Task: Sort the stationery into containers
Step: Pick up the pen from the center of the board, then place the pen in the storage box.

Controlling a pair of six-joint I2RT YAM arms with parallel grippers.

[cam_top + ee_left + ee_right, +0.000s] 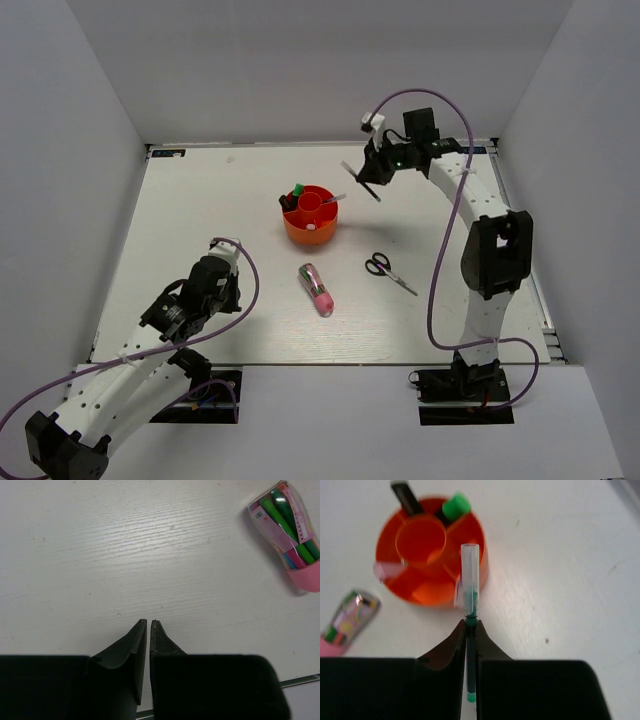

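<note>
1. Right gripper (471,622) first: its jaws are pinched tight on the thin clear pen (470,575). The pen runs straight out past the fingertips, and its green inner tip shows down between the fingers.
2. From the top camera the same right gripper (375,170) hangs raised above the table (200,200). It is behind and to the right of the orange-red organiser (310,236), with the pen (362,183) slanting below it.
3. In the right wrist view the pen's clear end lines up over the near rim of the organiser (427,597) - the height between them I cannot tell.
4. Over to the left gripper (148,622): jaws pressed together, nothing between them, bare white table beneath. From above it (222,262) sits low at the front left, well apart from the organiser.
5. In the organiser's back compartments a green marker (456,505) stands upright, cap up. Beside it a black-capped item (405,495) leans outward.
6. The chunky pink-ended case of coloured pens lies flat just in front of the organiser with its pink end nearest the arms. The left wrist camera catches it (287,530) at the top right, green showing through a clear casing.
7. The scissors (380,266) lie closed on the table, right of that case. Their black handles face the organiser and the blades point toward the front right.
</note>
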